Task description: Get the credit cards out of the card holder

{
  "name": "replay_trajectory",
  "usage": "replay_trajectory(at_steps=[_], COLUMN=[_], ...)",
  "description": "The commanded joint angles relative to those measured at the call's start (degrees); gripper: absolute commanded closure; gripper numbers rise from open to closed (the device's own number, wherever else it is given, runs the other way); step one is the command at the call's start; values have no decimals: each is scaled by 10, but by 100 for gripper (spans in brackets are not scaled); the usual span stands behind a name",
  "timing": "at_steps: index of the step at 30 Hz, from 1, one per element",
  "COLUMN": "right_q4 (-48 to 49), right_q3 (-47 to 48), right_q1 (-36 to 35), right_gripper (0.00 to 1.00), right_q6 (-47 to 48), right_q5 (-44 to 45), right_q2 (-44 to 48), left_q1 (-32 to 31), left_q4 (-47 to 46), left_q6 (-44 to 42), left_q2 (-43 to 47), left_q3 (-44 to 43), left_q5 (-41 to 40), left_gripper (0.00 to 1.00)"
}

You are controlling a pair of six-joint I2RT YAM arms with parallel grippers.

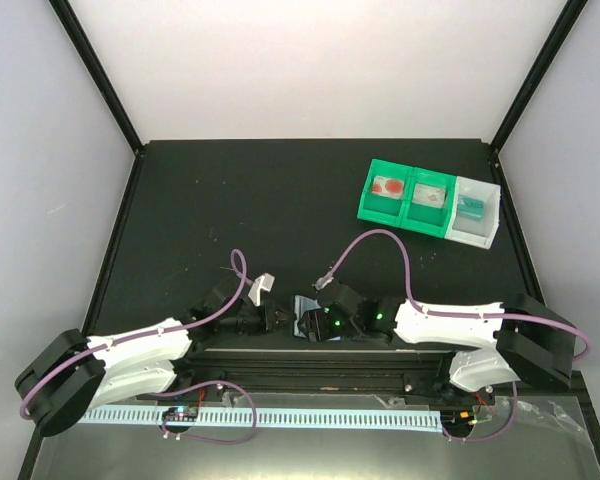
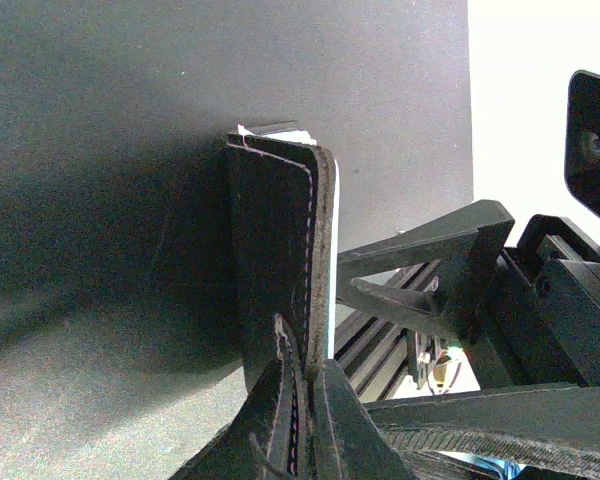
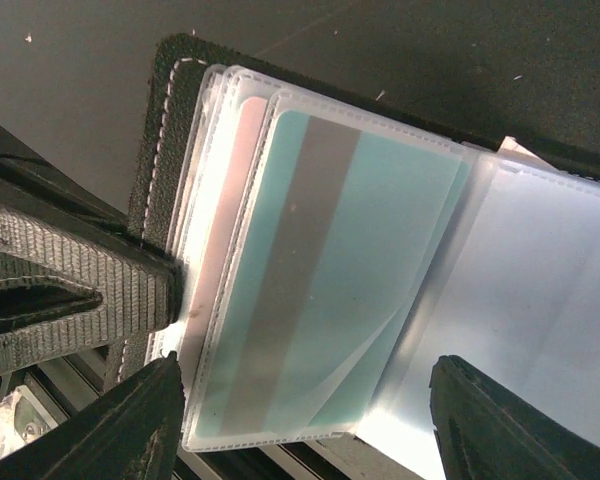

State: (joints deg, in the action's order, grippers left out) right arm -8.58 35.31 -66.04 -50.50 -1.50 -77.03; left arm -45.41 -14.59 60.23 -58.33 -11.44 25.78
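The card holder [image 1: 307, 318] is a black wallet lying open at the near table edge between my two grippers. In the left wrist view my left gripper [image 2: 308, 372] is shut on the edge of its black cover [image 2: 278, 230], which stands on edge. In the right wrist view the clear sleeves are fanned out, and a teal credit card [image 3: 320, 270] with a grey stripe sits in the top sleeve. A pinkish card edge [image 3: 238, 190] shows behind it. My right gripper [image 3: 305, 395] is open, its fingers on either side of the sleeves' near end, touching nothing.
A green-and-white three-compartment tray [image 1: 430, 205] stands at the back right, with a teal item [image 1: 470, 207] in its white compartment and reddish items in the green ones. The left gripper's ribbed finger [image 3: 80, 290] presses the wallet cover. A black rail [image 1: 310, 362] runs along the near edge.
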Motion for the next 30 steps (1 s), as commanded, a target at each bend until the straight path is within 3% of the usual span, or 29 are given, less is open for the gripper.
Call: replay_trajectory(at_steps=[1, 11, 28, 30], right_q4=[3, -66, -142, -141], right_q3=[16, 16, -57, -64], right_q1=[-4, -4, -4, -4], right_gripper=[33, 33, 37, 39], right_q6=[-6, -3, -36, -35], right_q5=[8, 47, 131, 136], right_q2=[-4, -2, 94, 111], left_q1=[-4, -4, -3, -3], left_q4=[-15, -8, 36, 56], left_q6=[2, 0, -28, -34], left_q2=[7, 9, -14, -12], left_q3=[-7, -8, -22, -29], left_q5=[3, 2, -32, -45], left_gripper=[98, 98, 99, 94])
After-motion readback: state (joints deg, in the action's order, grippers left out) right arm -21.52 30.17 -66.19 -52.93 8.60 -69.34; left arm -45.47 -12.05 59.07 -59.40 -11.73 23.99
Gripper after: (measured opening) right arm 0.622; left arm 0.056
